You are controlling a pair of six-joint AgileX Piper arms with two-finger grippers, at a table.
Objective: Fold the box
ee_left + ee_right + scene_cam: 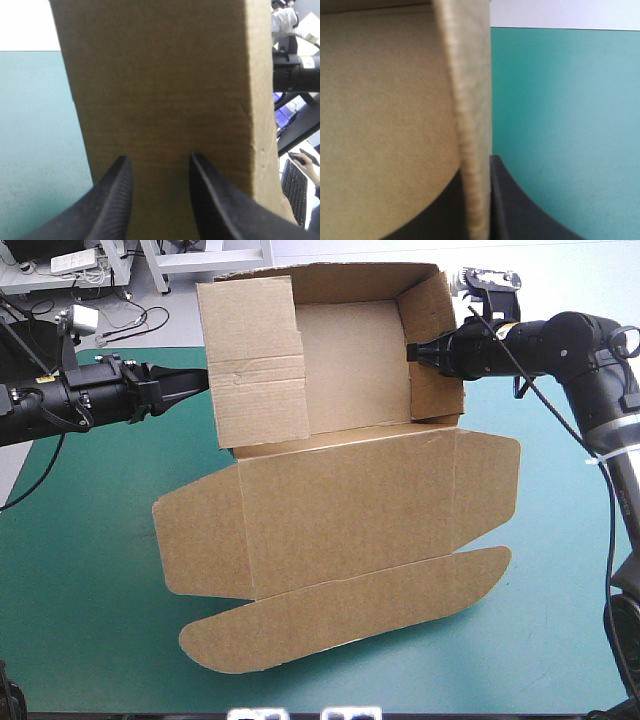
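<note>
Brown board makes up the box, which lies in the middle of the teal-green worktop. Its tray half is toward the far edge with the walls raised. The lid lies flat toward the near edge, its rounded flaps spread out.

The right wall stands upright with the right claw pinched on its top edge. In the right wrist view the board's edge runs between the nearly closed black fingers. That grip probably steadies the tray and holds this wall up while the other side is worked.

The wide left wall is raised too and shows a crease across it. The left claw meets its outer face from the side. In its own view the claw is narrowly parted with nothing between the fingers, and the wall's face fills the view just ahead. That looks like a push to fold or tuck the panel inward, not a grasp.
</note>
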